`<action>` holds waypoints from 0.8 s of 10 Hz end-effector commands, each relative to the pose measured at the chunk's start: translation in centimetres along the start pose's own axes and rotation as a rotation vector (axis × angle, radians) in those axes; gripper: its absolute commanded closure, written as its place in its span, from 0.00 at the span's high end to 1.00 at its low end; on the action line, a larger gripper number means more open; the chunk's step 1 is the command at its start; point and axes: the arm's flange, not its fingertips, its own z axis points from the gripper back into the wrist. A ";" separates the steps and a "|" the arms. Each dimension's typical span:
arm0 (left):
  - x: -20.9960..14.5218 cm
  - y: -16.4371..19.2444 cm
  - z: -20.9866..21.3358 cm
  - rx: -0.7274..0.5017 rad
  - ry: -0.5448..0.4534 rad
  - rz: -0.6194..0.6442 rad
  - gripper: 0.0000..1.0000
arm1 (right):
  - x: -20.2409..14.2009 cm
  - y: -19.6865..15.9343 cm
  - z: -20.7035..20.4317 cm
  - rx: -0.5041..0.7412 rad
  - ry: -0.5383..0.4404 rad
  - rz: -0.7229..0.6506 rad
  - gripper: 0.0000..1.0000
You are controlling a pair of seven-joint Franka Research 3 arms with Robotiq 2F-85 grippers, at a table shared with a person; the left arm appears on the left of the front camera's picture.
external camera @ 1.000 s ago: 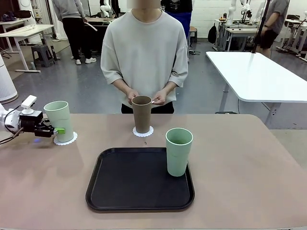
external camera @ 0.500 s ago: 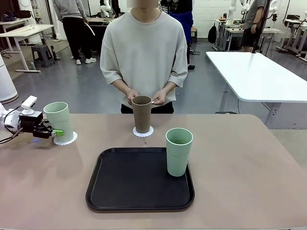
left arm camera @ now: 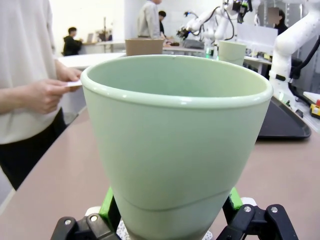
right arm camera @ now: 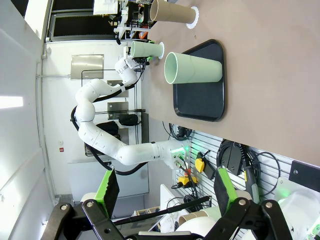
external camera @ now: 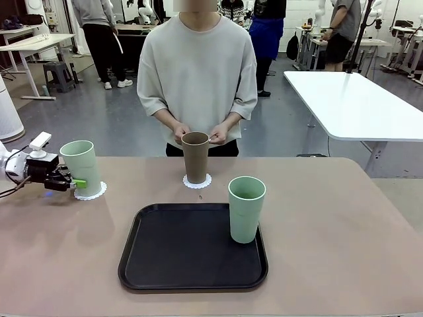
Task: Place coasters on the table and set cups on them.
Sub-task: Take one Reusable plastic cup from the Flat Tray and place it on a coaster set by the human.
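Note:
A pale green cup (external camera: 81,166) stands on a lacy white coaster (external camera: 91,193) at the table's (external camera: 330,218) left. My left gripper (external camera: 74,179) is open, low at its base, one finger on each side. In the left wrist view the cup (left arm camera: 175,145) rises between the green pads (left arm camera: 107,207). At the far middle a brown cup (external camera: 195,157) stands on a coaster (external camera: 197,183), and the person's hands (external camera: 220,134) hover at its rim holding something thin and white. Another green cup (external camera: 246,209) stands on the black tray (external camera: 172,254). My right gripper (right arm camera: 165,200) is open, away from the table.
The person stands at the far edge, close behind the brown cup. The tray takes up the front middle of the table. A glossy white table (external camera: 357,99) stands beyond the right side. The right wrist view, rolled sideways, shows the tray (right arm camera: 200,100) and my left arm (right arm camera: 100,100).
My left gripper has opened a little wider at the green cup's base. The cups and the person's hands have stayed in place.

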 end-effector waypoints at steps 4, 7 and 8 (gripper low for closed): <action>0.6 0.5 1.5 0.024 0.036 0.024 1.00 | 0.0 0.1 0.0 0.018 -0.002 0.007 1.00; 1.0 0.6 2.7 0.030 0.063 0.029 1.00 | 0.0 0.1 0.0 0.018 -0.002 0.007 1.00; 1.1 0.6 3.1 0.022 0.073 0.034 1.00 | 0.0 0.1 0.0 0.018 -0.002 0.007 1.00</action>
